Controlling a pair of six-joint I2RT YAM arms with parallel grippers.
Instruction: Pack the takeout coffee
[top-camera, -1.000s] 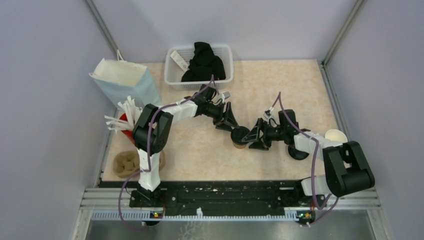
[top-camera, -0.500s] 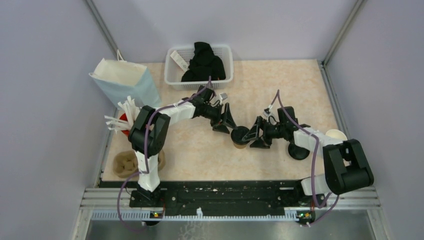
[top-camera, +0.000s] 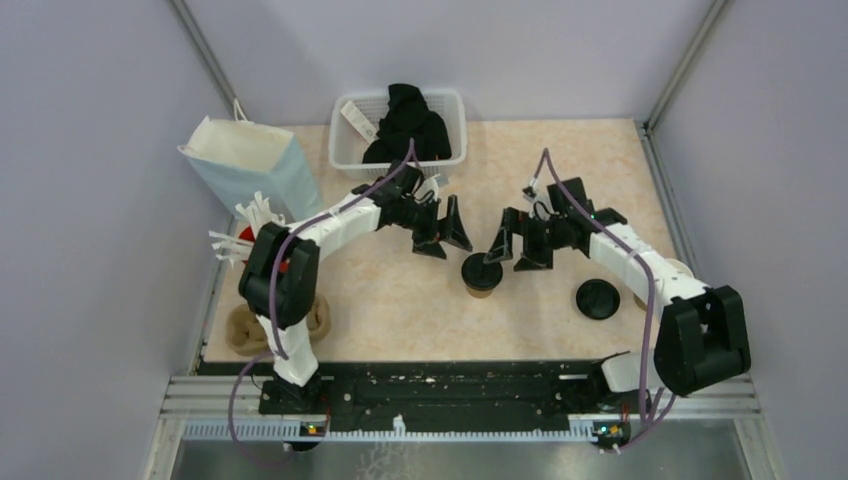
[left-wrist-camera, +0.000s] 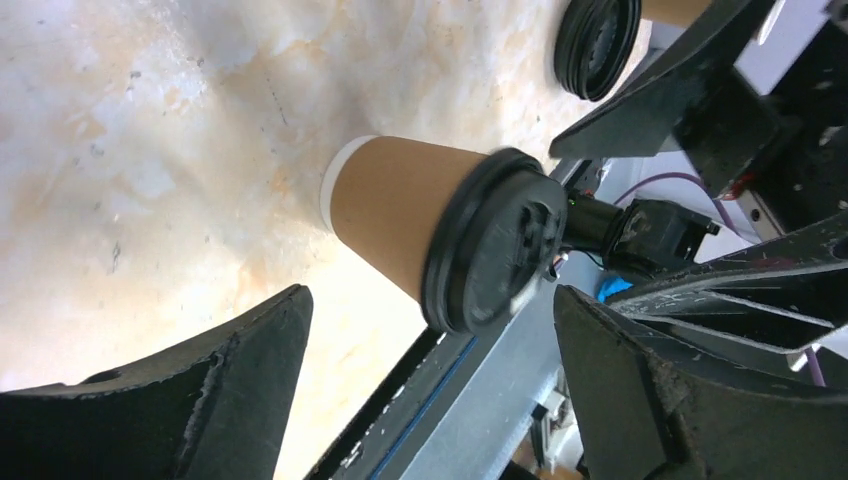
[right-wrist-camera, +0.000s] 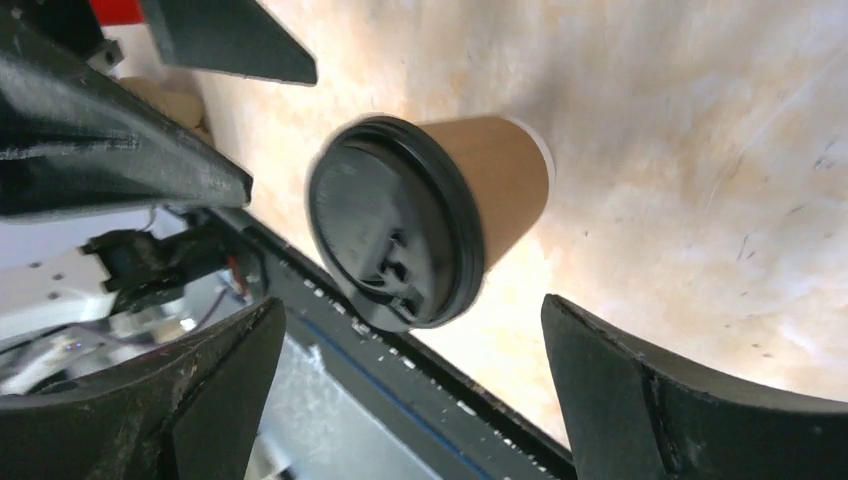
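At the far left of the counter (top-camera: 400, 300) a pale blue paper bag (top-camera: 250, 162) stands open. In front of it are a red cup of white straws (top-camera: 243, 240) and, nearer the edge, a brown cardboard cup carrier (top-camera: 243, 330). The left arm (top-camera: 335, 222) reaches in past a white basket (top-camera: 455, 105) holding black cloth (top-camera: 405, 125). The left jaws are spread wide with nothing between them. The takeout coffee (top-camera: 481, 273) stands upright near the middle of the counter, just right of them. It is a brown paper cup (left-wrist-camera: 395, 215) with its black lid (right-wrist-camera: 385, 230) pressed on. The right jaws hang just beyond it, also wide apart. Both wrist views show the cup clear of every finger. Further right a loose black lid (top-camera: 597, 299) lies flat, beside the right arm (top-camera: 630, 255).
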